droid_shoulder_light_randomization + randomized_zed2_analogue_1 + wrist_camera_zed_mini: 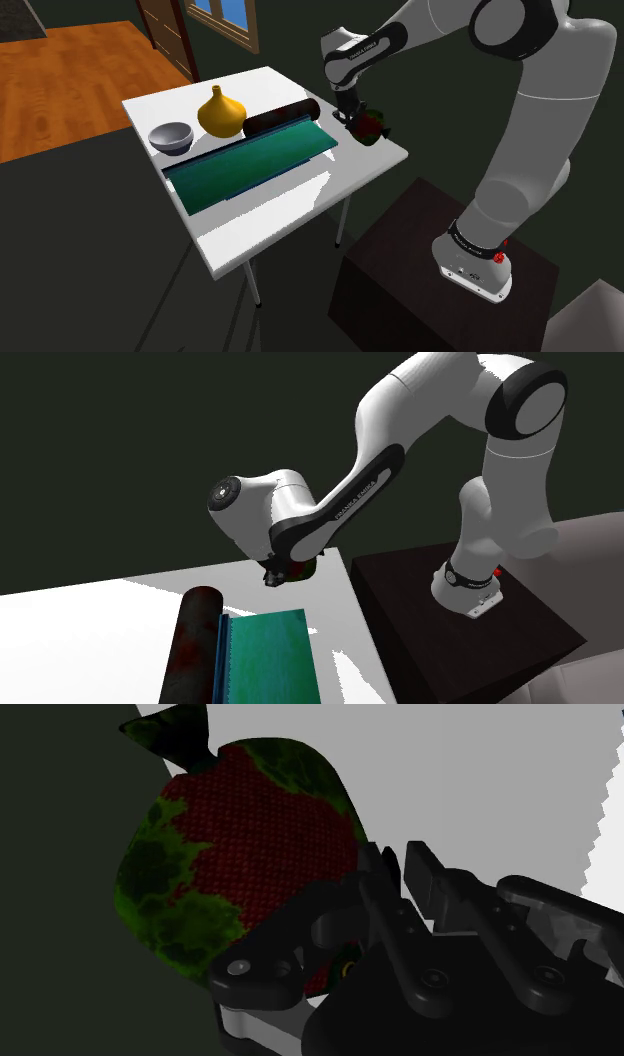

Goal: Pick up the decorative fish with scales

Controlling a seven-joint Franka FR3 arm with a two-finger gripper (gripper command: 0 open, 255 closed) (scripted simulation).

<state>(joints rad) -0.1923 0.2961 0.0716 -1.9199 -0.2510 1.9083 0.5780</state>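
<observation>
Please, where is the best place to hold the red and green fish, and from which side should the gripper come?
Probably the wide red middle of the fish, not the narrow green tail, which gives little surface. It is at the table's edge toward the stand, so the gripper should come from above.

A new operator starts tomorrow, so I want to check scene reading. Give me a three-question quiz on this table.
1. True or false: the grey bowl stands beside the yellow gourd-shaped vase on the white table.
2. Nearest the black gripper is: A bowl, B red-and-green scaled fish, C vase.
3. What lies between vase and fish?
Key: 1 true; 2 B; 3 the dark cylinder.
</observation>
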